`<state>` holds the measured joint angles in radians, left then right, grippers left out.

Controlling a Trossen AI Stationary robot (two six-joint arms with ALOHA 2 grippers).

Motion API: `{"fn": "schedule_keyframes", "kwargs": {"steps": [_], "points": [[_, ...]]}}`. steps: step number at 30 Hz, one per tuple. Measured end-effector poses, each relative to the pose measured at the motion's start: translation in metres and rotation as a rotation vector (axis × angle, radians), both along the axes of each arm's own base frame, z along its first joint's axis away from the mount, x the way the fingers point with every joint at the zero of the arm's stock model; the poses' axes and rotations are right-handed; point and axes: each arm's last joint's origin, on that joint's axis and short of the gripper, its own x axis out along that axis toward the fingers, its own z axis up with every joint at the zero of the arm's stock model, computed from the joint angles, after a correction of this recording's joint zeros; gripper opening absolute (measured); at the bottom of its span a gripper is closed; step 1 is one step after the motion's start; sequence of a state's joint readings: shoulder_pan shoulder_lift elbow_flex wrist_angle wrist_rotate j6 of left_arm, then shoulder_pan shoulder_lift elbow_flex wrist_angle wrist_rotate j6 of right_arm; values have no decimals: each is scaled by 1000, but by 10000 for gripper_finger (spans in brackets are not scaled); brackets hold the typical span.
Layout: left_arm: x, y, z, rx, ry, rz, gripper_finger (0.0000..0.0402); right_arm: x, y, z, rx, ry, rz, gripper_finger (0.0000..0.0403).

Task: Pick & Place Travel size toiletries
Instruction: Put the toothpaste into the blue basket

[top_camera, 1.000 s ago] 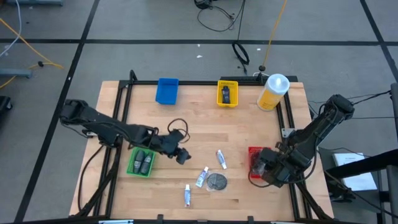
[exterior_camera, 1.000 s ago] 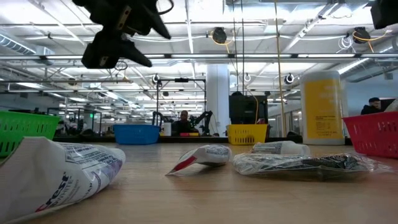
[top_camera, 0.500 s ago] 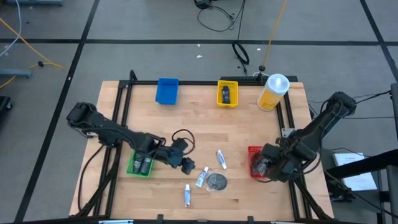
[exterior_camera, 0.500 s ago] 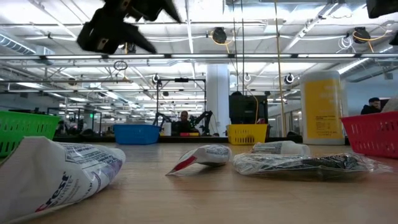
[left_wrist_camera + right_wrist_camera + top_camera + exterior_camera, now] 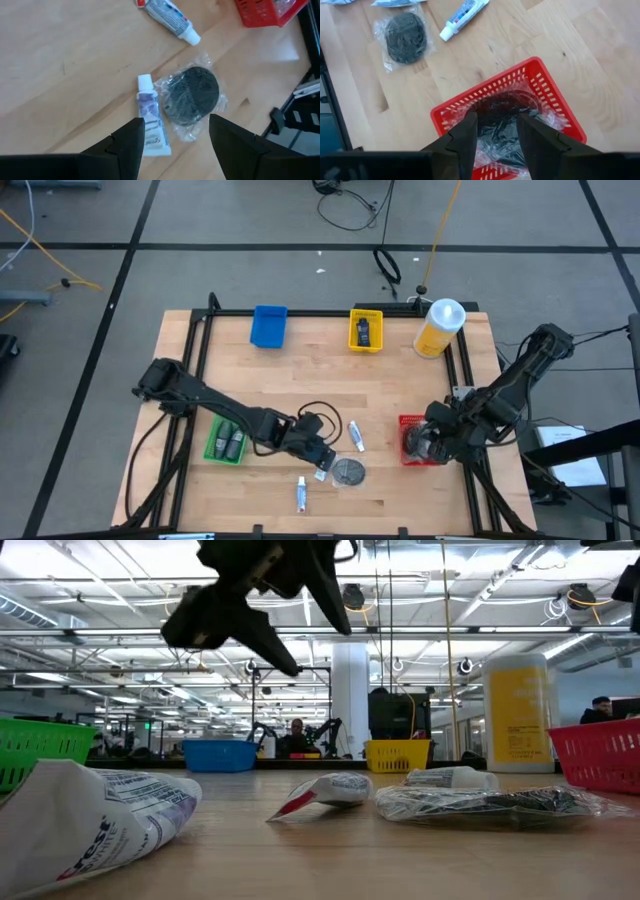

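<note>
Left gripper [image 5: 172, 135] hovering spread and empty over white tube [image 5: 151, 123] and wrapped disc [image 5: 192, 96], lower centre | right gripper [image 5: 496, 131] parted above red tray [image 5: 559, 116] holding bagged discs | green [image 5: 226, 442], yellow trays part-filled | three tubes, one disc left

Tall yellow plastic bottle with white cap [image 5: 438, 328] is standing upright at wooden table's [image 5: 310, 385] far right corner. Blue plastic tray [image 5: 268, 325] and yellow plastic tray [image 5: 365, 330] are sitting along far edge.
</note>
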<state>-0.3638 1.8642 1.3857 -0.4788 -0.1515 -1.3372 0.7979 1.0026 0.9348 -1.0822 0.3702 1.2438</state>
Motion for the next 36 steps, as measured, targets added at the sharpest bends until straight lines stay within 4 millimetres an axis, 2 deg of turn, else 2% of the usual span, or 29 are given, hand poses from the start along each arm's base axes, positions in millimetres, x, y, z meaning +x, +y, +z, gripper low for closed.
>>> {"fn": "schedule_keyframes", "kwargs": {"steps": [10,19,26,33,36], "points": [[11,-17,-39,-30,48,16,218,1,0,1,-12,-28,-8,130],[15,-18,-74,35,123,19,218,1,-1,1,-29,-42,-14,130],[14,-13,-79,114,137,42,218,1,-1,1,-31,-42,-12,130],[2,6,-83,159,339,56,218,1,-1,1,-31,-42,-12,130],[1,9,-83,152,362,58,218,1,-1,1,-31,-42,-12,130]]}}
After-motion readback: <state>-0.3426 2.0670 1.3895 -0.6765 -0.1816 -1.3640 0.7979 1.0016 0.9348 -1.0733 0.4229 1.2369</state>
